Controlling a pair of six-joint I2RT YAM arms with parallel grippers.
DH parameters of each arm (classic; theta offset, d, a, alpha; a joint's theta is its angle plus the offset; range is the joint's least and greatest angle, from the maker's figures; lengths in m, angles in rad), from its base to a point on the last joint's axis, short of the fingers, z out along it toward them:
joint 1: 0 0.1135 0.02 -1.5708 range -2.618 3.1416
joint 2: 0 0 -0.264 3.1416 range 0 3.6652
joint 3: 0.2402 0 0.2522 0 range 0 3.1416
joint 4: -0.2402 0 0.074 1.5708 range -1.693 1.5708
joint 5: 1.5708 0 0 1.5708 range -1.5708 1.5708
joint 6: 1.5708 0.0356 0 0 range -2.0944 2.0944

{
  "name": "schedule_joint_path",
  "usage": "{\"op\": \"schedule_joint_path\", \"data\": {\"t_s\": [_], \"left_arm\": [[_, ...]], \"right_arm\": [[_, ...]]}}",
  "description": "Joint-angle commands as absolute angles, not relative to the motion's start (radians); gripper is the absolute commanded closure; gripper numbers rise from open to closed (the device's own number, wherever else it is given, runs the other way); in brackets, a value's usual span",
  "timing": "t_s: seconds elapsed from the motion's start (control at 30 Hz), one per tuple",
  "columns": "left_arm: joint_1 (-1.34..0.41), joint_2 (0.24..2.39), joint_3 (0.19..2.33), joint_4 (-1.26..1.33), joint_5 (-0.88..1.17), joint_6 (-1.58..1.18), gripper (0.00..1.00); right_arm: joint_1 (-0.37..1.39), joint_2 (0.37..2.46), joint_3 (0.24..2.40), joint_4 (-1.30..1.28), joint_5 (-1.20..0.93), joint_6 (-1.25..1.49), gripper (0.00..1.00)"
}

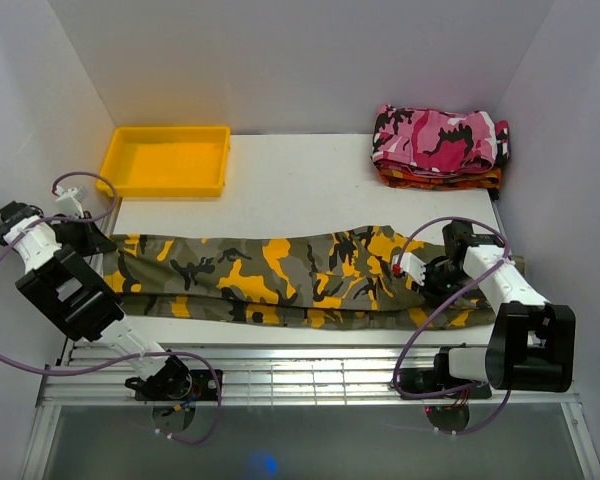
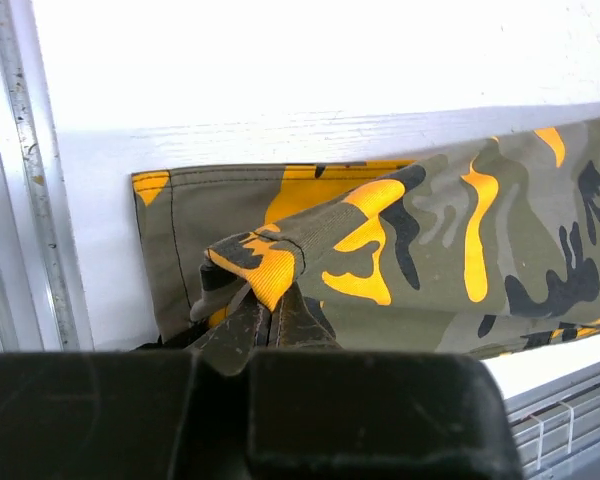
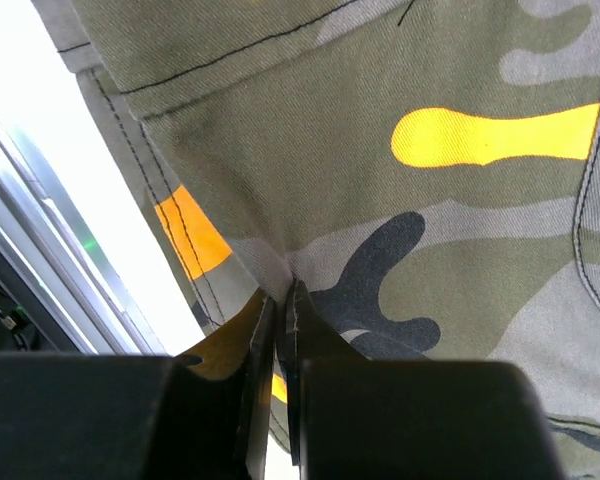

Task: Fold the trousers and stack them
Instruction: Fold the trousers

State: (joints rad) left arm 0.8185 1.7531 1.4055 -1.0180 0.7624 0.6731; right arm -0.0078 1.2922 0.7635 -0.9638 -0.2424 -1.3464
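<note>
Trousers, one pair, camouflage in olive, grey-brown, black and yellow-orange: I see them laid out lengthwise, left to right, across the near half of the worktop, with the narrow leg ends at the left and the wider end at the right.

Slatted metal rail: runs along the near edge of the worktop, just beside the near side of the trousers.

Left gripper: at the left end of the trousers. My left wrist view shows the left gripper closed on a pinch of hem cloth, which rises in a small fold off the layer below.

Right gripper: over the right end. From the right wrist camera I see the right gripper clamped tight on a pucker of the cloth.

Yellow tray: far left corner, well apart from the trousers.

Pink, white and black camouflage garment: folded, far right corner, lying on top of an orange-red garment, also folded.
</note>
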Motion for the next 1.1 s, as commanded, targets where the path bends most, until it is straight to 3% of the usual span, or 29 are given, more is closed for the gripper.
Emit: {"op": "schedule_joint_path", "data": {"t_s": [0.0,0.2,0.27,0.33,0.37,0.4,0.47,0.57,0.73,0.93,1.07], "left_arm": [[0.833,1.790,1.444,-0.971,0.683,0.650,1.00],[0.808,1.891,1.387,-0.809,0.557,0.600,1.00],[0.798,1.905,1.356,-0.785,0.517,0.604,0.76],[0.798,1.893,1.336,-0.788,0.499,0.629,0.56],[0.798,1.849,1.324,-0.788,0.502,0.649,0.52],[0.798,1.817,1.310,-0.788,0.509,0.667,0.50],[0.798,1.745,1.281,-0.788,0.541,0.716,0.45],[0.795,1.619,1.290,-0.814,0.574,0.748,0.39],[0.672,1.496,1.273,-0.903,0.534,0.828,0.36],[0.540,1.557,1.146,-0.903,0.512,0.779,0.40],[0.514,1.551,1.177,-1.003,0.766,0.871,0.41]], "right_arm": [[-0.011,1.276,0.781,-1.020,-0.235,-1.374,0.92],[0.018,1.305,0.746,-1.003,-0.259,-1.347,0.92],[0.060,1.318,0.735,-1.008,-0.262,-1.336,0.92],[0.092,1.334,0.716,-1.005,-0.255,-1.313,0.74],[0.094,1.341,0.719,-1.005,-0.264,-1.302,0.56],[0.094,1.344,0.741,-1.005,-0.274,-1.293,0.50],[0.092,1.339,0.773,-1.012,-0.296,-1.269,0.45],[0.081,1.315,0.868,-1.026,-0.327,-1.232,0.44],[0.014,1.344,1.058,-1.104,-0.390,-1.174,0.44],[-0.040,1.393,0.990,-1.114,-0.298,-1.181,0.49],[-0.074,1.342,0.921,-1.098,-0.204,-1.242,0.50]]}}
